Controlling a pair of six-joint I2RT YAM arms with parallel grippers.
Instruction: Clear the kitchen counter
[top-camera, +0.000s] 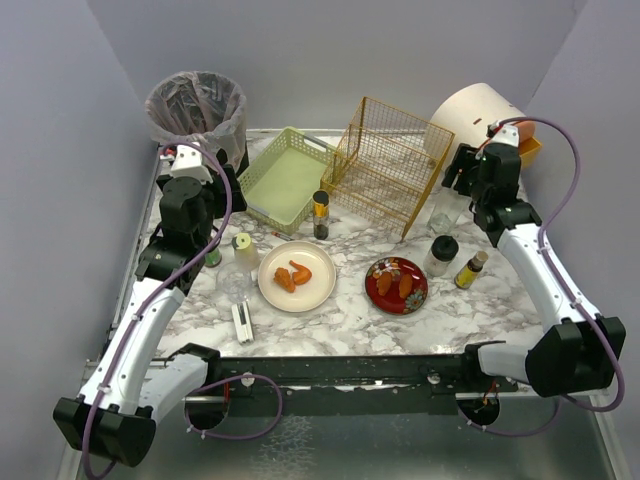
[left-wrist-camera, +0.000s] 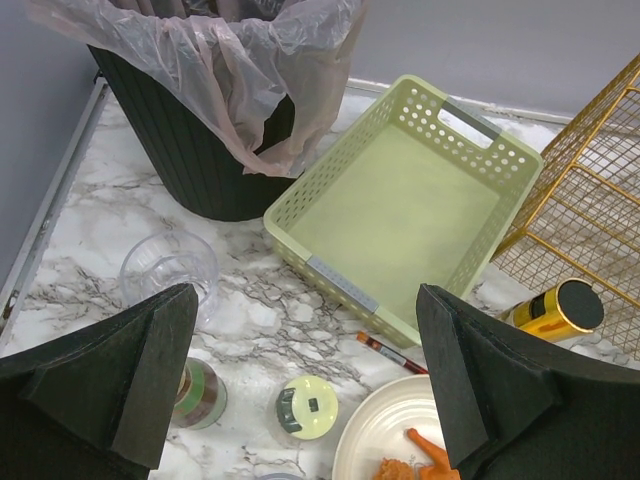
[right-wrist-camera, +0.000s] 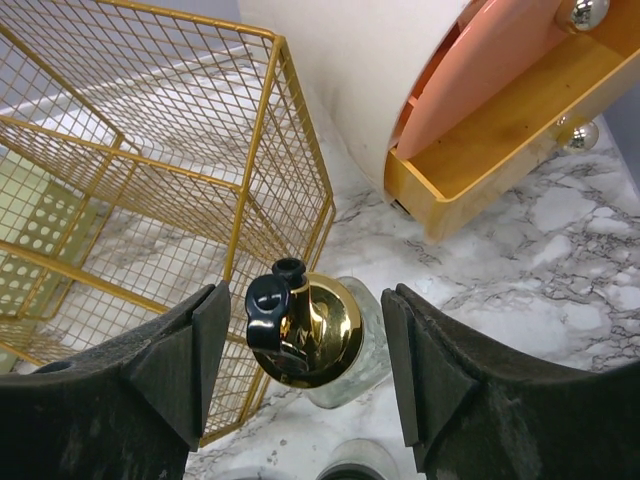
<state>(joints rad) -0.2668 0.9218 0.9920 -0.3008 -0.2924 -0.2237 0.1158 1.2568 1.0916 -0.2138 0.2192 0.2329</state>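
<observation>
The marble kitchen counter (top-camera: 345, 322) holds a cream plate (top-camera: 297, 277) with orange food, a red plate (top-camera: 396, 285) with food, and several jars and bottles. My right gripper (right-wrist-camera: 305, 315) is open at the back right, its jaws straddling the gold cap and black spout of a clear glass bottle (right-wrist-camera: 312, 330) with a gap on each side. My left gripper (left-wrist-camera: 310, 385) is open above the left side, over a pale green lidded jar (left-wrist-camera: 306, 408), with nothing between its fingers. A clear cup (left-wrist-camera: 170, 270) stands by its left finger.
A bagged black bin (top-camera: 197, 110) stands back left, then a pale green tray (top-camera: 285, 180) and a gold wire basket (top-camera: 385, 165). A white bread box (top-camera: 480, 120) with an orange drawer sits back right. A black-lidded jar (top-camera: 440, 255) and a small yellow bottle (top-camera: 470, 268) stand near the right arm.
</observation>
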